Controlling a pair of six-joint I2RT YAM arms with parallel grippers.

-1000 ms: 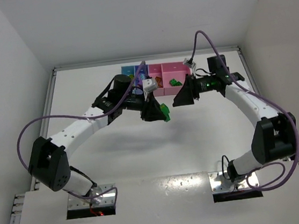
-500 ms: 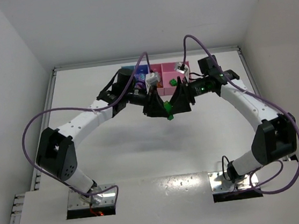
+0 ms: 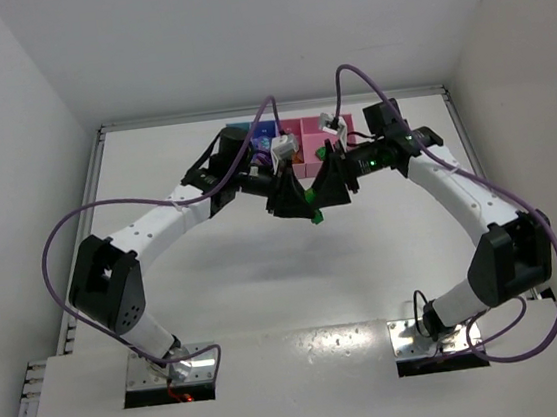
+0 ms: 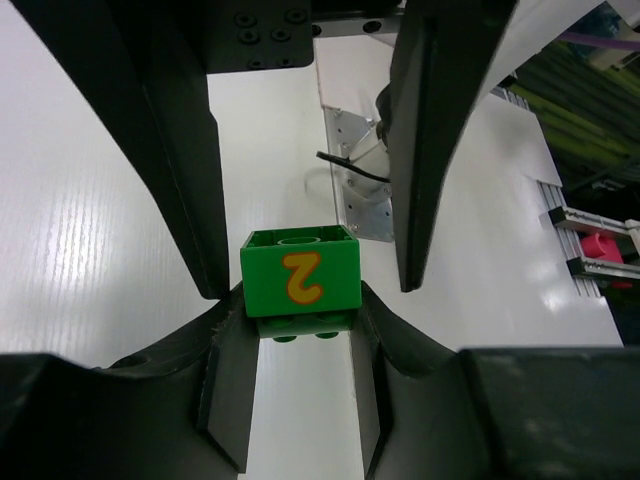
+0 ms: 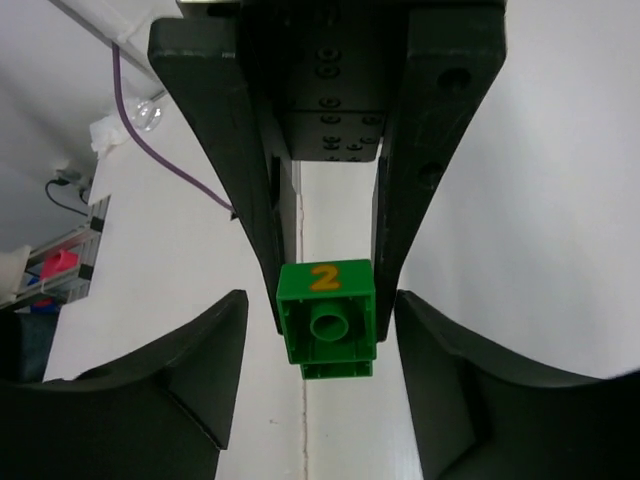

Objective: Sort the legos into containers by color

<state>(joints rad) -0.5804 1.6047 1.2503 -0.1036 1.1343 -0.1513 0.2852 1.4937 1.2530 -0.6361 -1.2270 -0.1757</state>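
Note:
A green lego (image 4: pixel 300 275) with an orange "2" is pinched between the fingers of my left gripper (image 4: pixel 300 312) and held in the air in front of the containers (image 3: pixel 295 128). In the top view the lego (image 3: pixel 314 208) hangs between the two grippers. My right gripper (image 5: pixel 320 305) faces the left one. It is open, with its jaws on either side of the same green lego (image 5: pixel 328 322) and gaps on both sides. The left gripper (image 3: pixel 293 200) and the right gripper (image 3: pixel 328 189) meet nose to nose. Another green lego (image 3: pixel 320 151) lies in a pink bin.
The row of bins stands at the table's far edge, mostly hidden behind both wrists; a blue bin (image 3: pixel 238 130) and a pink bin (image 3: pixel 345 120) show. Purple cables loop over both arms. White walls close in on the left and right.
Both arms have come together. The left gripper held the green lego almost in place; the right gripper swung left until its open jaws sit around the lego.

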